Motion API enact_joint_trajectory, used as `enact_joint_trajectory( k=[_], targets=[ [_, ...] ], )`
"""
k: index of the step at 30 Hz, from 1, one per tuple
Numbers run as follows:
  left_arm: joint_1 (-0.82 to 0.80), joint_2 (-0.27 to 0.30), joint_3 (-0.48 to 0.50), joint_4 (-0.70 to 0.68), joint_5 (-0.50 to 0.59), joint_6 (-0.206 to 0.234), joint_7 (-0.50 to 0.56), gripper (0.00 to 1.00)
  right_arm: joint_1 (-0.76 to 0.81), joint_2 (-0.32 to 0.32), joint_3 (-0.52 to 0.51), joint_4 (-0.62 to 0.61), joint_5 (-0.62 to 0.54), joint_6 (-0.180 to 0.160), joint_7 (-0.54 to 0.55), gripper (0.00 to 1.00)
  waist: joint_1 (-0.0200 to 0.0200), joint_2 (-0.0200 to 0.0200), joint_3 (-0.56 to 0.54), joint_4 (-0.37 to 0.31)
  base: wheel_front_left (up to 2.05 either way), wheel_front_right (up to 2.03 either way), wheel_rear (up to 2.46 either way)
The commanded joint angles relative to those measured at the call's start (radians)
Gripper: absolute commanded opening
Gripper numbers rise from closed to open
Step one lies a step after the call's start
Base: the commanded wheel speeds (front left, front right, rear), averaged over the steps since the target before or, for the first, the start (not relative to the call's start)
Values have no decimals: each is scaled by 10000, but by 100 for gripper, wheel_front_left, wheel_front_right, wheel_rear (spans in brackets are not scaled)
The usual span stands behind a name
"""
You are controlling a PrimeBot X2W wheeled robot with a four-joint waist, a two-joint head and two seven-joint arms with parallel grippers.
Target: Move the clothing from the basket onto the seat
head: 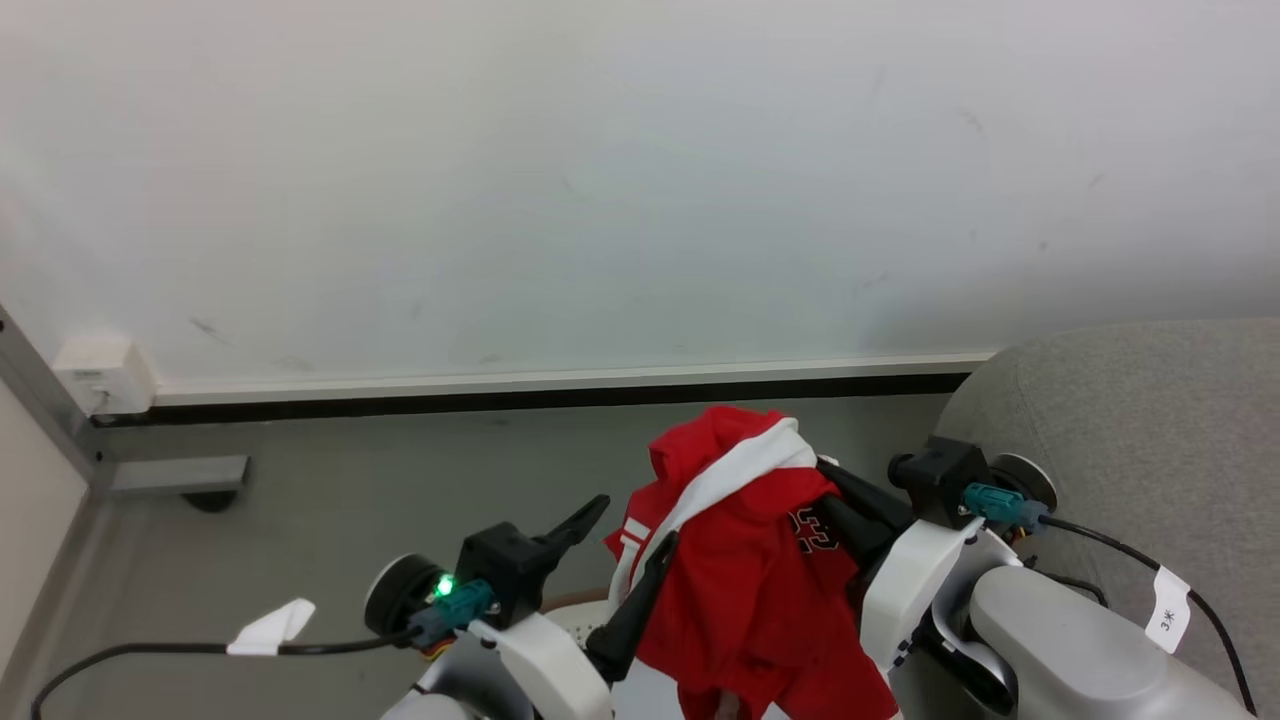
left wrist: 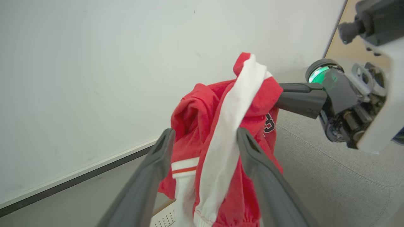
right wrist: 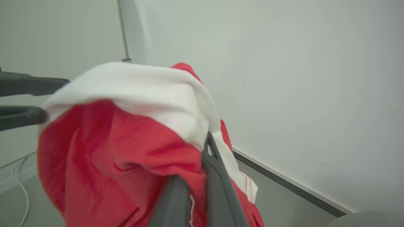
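The clothing (head: 750,560), a red jersey with a broad white stripe and dark number lettering, hangs bunched in the air. My right gripper (head: 828,482) is shut on its upper fold; in the right wrist view its fingers (right wrist: 214,167) pinch the red and white cloth (right wrist: 126,132). My left gripper (head: 634,524) stands open just left of the jersey. Its two fingers (left wrist: 157,157) frame the hanging cloth (left wrist: 221,132) without closing on it. A bit of the basket (left wrist: 164,217), white with round holes and a brown rim, shows under the jersey. The grey seat (head: 1130,420) rises at the right.
A white wall with a dark baseboard (head: 560,395) runs close ahead, over grey floor (head: 400,470). A white wall box (head: 100,375) and a grey bracket (head: 180,475) sit at the left. A black cable with a white tag (head: 270,625) trails from my left arm.
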Motion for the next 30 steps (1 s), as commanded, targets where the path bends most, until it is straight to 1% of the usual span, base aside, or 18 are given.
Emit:
enact_joint_trajectory(
  k=[1,9,15,21,22,23,27,30],
  targets=[
    [114,43,-2,-47,-140,35,-69,100,-122,-95,-127,-51,-123,-25,-40,0,0,-1,9,-185,0,0,0],
    [166,43,21,-125,-179,113,-172,100,-241,-511,-397,-218,-264,-25,-40,0,0,-1,0,-1067,0,0,0],
    [239,-41,-38,-192,-198,159,-239,100,-470,-1074,-701,-659,-534,-25,-40,0,0,-1,-45,-1981,0,0,0],
    [285,-207,-131,-289,-210,204,-314,100,-482,-1776,-1124,-1206,-710,-25,-39,0,0,-1,-104,-2797,0,0,0],
    [285,-207,-131,-289,-210,204,-314,100,-482,-1776,-1124,-1206,-710,-25,-39,0,0,-1,-104,-2797,0,0,0],
    [272,-264,-145,-291,-215,213,-320,100,-418,-2010,-1244,-1349,-739,-25,-39,0,0,-1,-121,-3014,0,0,0],
    [213,-344,-197,-297,-218,218,-350,100,-289,-2402,-1487,-1618,-823,-25,-39,0,0,-1,-145,-3349,0,0,0],
    [189,-359,-218,-291,-206,237,-355,100,-230,-2552,-1615,-1740,-809,-25,-39,0,0,-1,-148,-3462,0,0,0]
  ],
)
